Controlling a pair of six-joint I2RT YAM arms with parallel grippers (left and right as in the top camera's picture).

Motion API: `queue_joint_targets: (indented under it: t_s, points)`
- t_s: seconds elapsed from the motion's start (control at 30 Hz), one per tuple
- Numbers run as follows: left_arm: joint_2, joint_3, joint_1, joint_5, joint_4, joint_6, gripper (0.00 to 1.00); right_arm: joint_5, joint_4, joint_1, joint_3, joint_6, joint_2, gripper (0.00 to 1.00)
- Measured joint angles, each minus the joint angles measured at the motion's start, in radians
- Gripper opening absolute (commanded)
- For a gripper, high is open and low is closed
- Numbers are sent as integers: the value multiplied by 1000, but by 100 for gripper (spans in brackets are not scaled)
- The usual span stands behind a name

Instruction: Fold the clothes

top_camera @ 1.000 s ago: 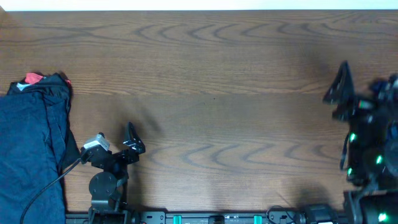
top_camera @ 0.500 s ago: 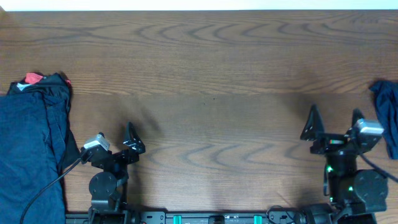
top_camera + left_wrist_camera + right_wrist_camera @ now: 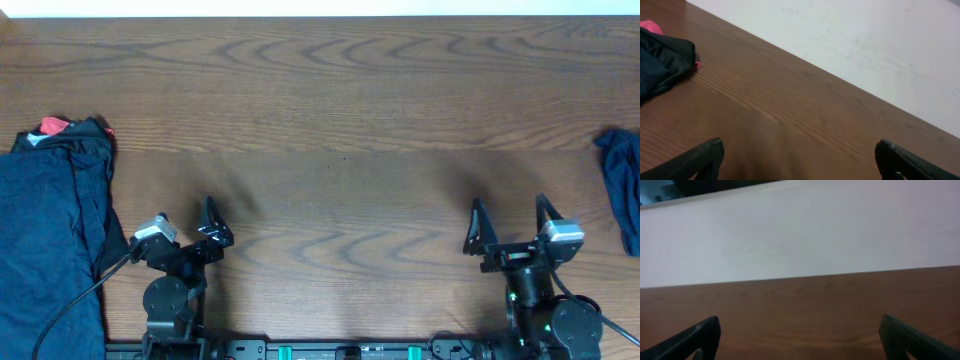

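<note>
A pile of dark navy clothes (image 3: 50, 235) lies at the table's left edge, with a red piece (image 3: 53, 126) at its far end. The pile's far end (image 3: 662, 60) and the red piece (image 3: 650, 26) also show in the left wrist view. Another navy garment (image 3: 622, 185) lies at the right edge. My left gripper (image 3: 188, 222) is open and empty, just right of the pile; its fingers frame bare table (image 3: 799, 152). My right gripper (image 3: 510, 222) is open and empty near the front right, left of the right garment; its wrist view (image 3: 799, 330) shows bare table and the white wall.
The wooden table (image 3: 340, 110) runs wide between the two arms. Its far edge meets a white wall (image 3: 805, 235). A black cable (image 3: 70, 305) from the left arm lies over the left pile.
My right arm has swung from the right edge toward the front and left, and has come down. The navy garment at the right edge came into view. The left arm has not moved.
</note>
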Motion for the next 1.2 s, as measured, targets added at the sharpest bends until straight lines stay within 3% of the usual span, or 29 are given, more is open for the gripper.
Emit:
queue_joint_targets:
  t_s: [0.6,1.2]
  points:
    - [0,0,0,0,0,0,98,-83,-20,0,-210,0,-8,99]
    - [0,0,0,0,0,3,98,-96,-13,0,-211,-127,-9,99]
